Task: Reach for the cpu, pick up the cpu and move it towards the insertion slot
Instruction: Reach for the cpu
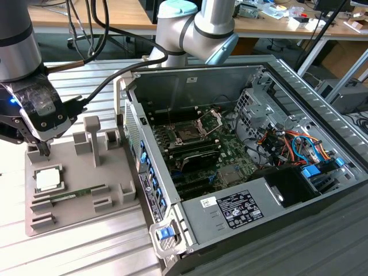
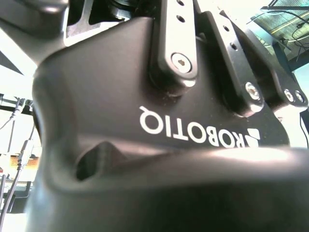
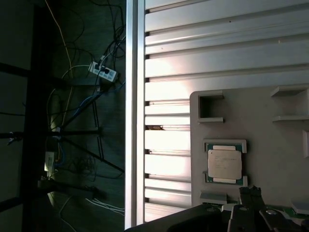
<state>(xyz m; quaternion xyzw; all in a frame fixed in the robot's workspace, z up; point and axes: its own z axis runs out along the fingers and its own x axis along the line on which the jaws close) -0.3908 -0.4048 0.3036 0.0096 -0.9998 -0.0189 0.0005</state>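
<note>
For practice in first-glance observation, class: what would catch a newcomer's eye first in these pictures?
The open computer case dominates the exterior view's right, with the silver-framed insertion slot on the board inside. On the exterior view's left the pale cpu lies in a grey fixture, with the end effector poised close beside it, not holding it.

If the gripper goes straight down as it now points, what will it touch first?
The gripper would probably meet the grey holder tray just beside the cpu, not the cpu itself; depth is unclear.
</note>
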